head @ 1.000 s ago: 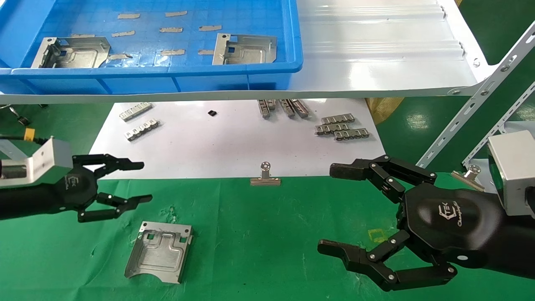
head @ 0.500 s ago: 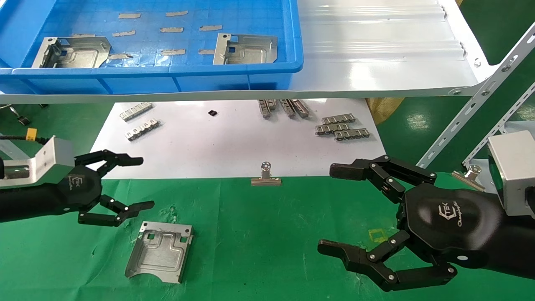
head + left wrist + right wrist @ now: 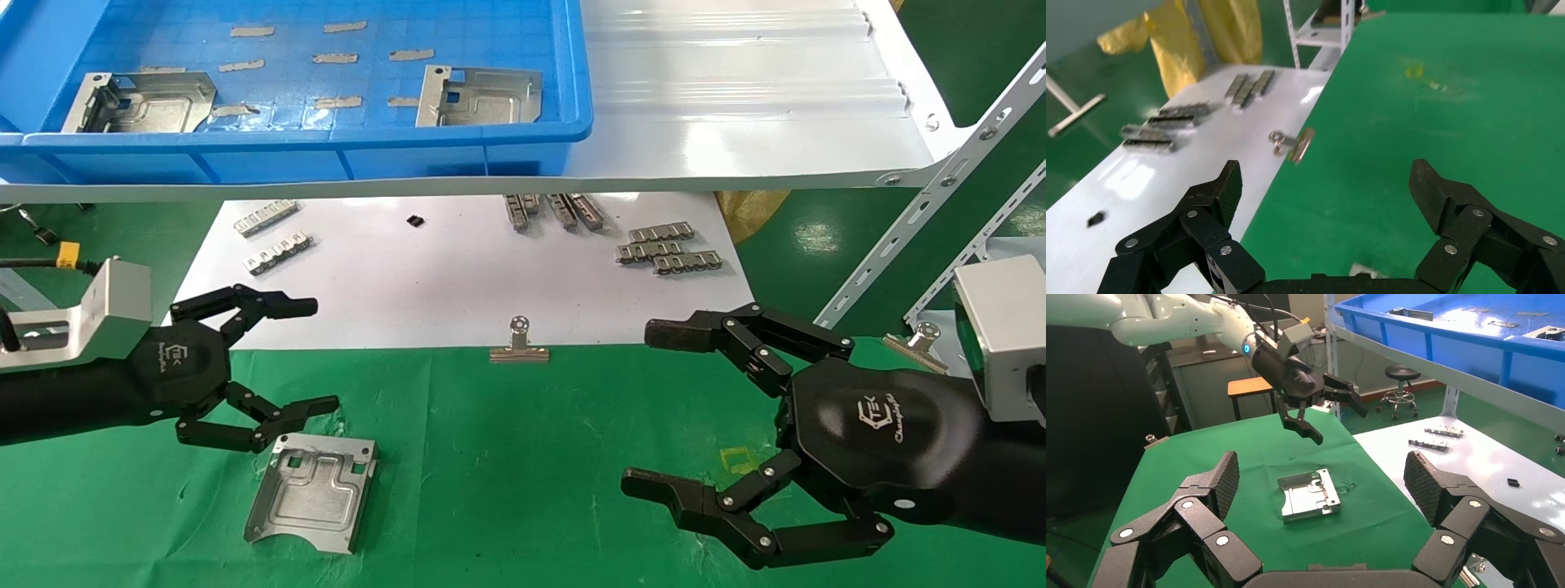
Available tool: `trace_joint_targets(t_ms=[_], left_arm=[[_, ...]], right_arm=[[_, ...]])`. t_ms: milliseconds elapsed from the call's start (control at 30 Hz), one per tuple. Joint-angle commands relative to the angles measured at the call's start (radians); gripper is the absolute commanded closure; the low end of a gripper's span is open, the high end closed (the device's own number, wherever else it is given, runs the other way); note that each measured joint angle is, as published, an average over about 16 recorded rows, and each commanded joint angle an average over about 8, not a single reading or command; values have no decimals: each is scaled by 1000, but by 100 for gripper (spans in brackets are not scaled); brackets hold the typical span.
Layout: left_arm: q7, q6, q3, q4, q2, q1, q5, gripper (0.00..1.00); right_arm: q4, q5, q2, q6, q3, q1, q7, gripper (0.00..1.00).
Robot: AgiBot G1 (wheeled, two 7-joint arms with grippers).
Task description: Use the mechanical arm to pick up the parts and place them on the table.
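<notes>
table (image 3: 507, 457): green cloth, wrinkled, fills the near half of the head view; a white sheet (image 3: 425, 278) lies at its far edge.
shelf (image 3: 735, 122): glossy white, above the sheet, carrying a blue bin (image 3: 327, 139); the bin's left and far sides are cut off.
right hand (image 3: 703, 425): black, low on the right, palm housing with white logo up, fingers spread wide, empty, touching nothing; wrist block cut off at the edge.
left hand (image 3: 315, 355): reaches in from the left well above the cloth, fingers wide apart, nothing held; its lower fingertips hang at the far-left corner of a part, no contact.
parts: one (image 3: 315, 490) flat on the cloth near the left hand, concave edge toward the robot; two in the bin, left (image 3: 143, 102) and right (image 3: 482, 94), both partly hidden by the bin's front wall.
strips (image 3: 666, 249): small ridged grey pieces, scattered on the sheet.
clip (image 3: 519, 347): silver, on the sheet's near edge.
</notes>
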Motion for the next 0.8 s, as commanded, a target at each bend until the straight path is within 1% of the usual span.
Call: trace_joint_targets(t_ms=[33,800], left_arm=[[-25,-3,-20,-38,-6,20,-8,0],[-313,-42,-250,-489,-77,261,-104,0]], right_arm=[[0,0,0,0,0,0,0,0],[0,0,0,0,0,0,0,0]])
